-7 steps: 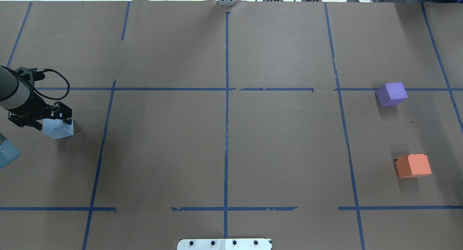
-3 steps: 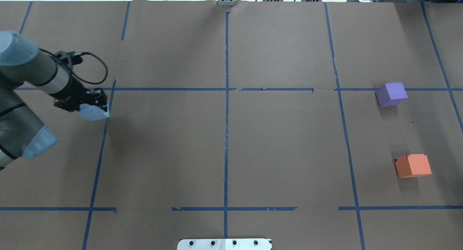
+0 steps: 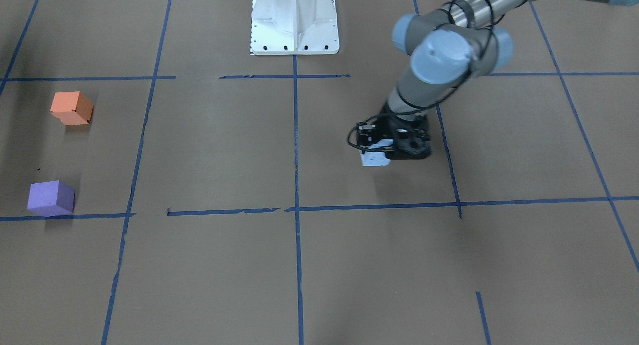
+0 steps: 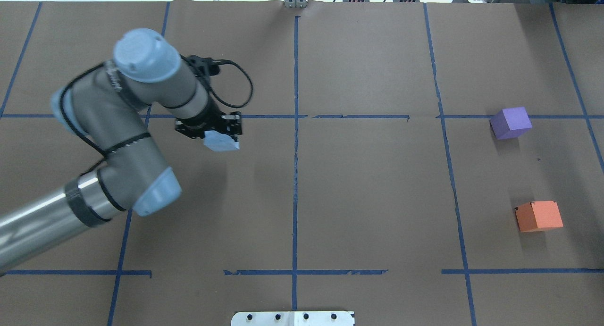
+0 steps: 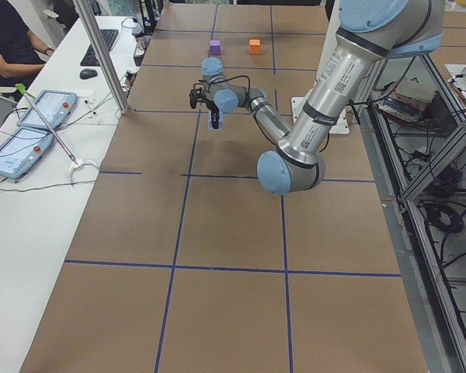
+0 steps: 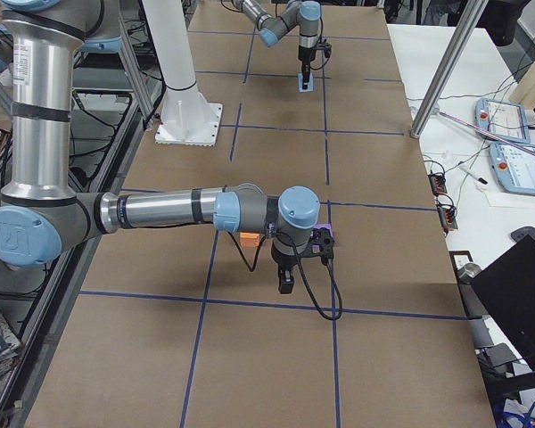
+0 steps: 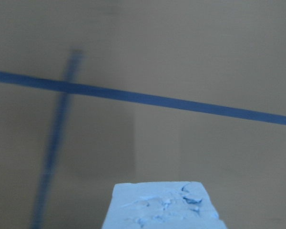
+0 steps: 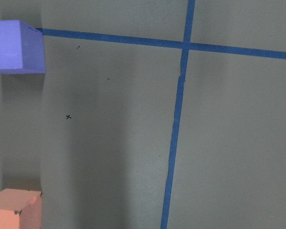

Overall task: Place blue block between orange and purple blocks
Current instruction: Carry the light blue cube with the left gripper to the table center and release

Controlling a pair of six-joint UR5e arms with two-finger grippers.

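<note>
My left gripper (image 4: 218, 133) is shut on the pale blue block (image 4: 222, 142) and holds it above the table, left of the centre tape line. The block also shows in the front-facing view (image 3: 375, 159) and at the bottom of the left wrist view (image 7: 164, 207). The purple block (image 4: 510, 122) and the orange block (image 4: 539, 216) lie far right, with a gap between them. Both show in the right wrist view: purple (image 8: 14, 46), orange (image 8: 14, 209). My right gripper (image 6: 285, 281) hangs above them in the exterior right view only; I cannot tell whether it is open or shut.
Brown paper with a grid of blue tape (image 4: 295, 175) covers the table. The robot's white base plate (image 3: 294, 20) is at the near edge. A side table with tablets (image 5: 39, 109) and a seated person (image 5: 8, 39) are beyond the far edge.
My left arm has swung right from the table's left edge toward the centre, carrying the blue block off the surface. The purple and orange blocks have not moved.
</note>
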